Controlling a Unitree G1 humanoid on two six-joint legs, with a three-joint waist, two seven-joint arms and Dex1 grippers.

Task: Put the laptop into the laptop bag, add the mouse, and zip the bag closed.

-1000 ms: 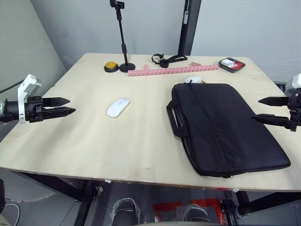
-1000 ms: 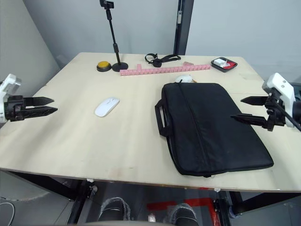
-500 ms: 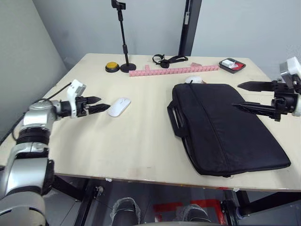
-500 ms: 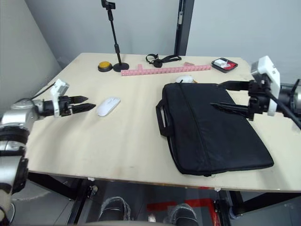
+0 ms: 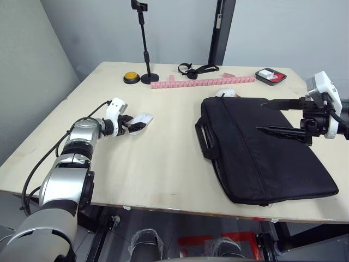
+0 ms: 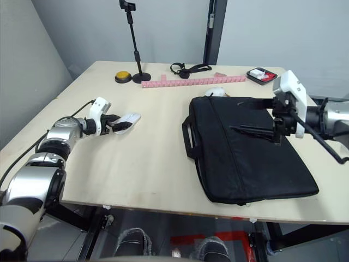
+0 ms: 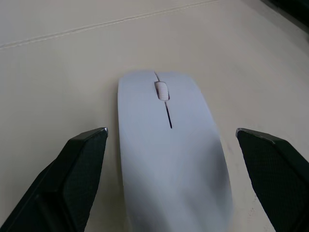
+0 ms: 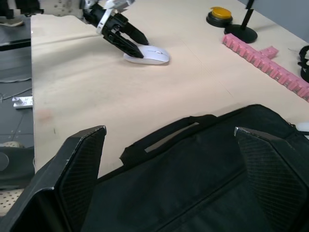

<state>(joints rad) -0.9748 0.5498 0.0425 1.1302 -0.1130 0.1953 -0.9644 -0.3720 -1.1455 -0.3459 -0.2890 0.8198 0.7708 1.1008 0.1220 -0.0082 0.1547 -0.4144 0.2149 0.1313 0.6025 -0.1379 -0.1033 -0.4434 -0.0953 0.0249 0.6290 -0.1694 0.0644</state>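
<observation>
The white mouse [image 5: 140, 118] lies on the wooden table, left of centre. My left gripper [image 5: 133, 125] is open at its near end, and in the left wrist view one black finger [image 7: 67, 179] stands on each side of the mouse [image 7: 169, 159]. The black laptop bag [image 5: 256, 158] lies flat on the right, handles pointing left. My right gripper [image 5: 260, 117] hovers open above the bag's far half, fingertips pointing left, with nothing between them. The laptop is out of view.
Along the table's far edge stand a yellow button [image 5: 129, 77], a black stand [image 5: 149, 78], a pink strip [image 5: 202, 82], a black strap [image 5: 195, 69] and a small black tray [image 5: 270, 76]. A white object [image 5: 224, 93] sits just behind the bag.
My left gripper has moved right across the table until its fingers flank the mouse. My right gripper has come in leftward and a little higher, further over the bag.
</observation>
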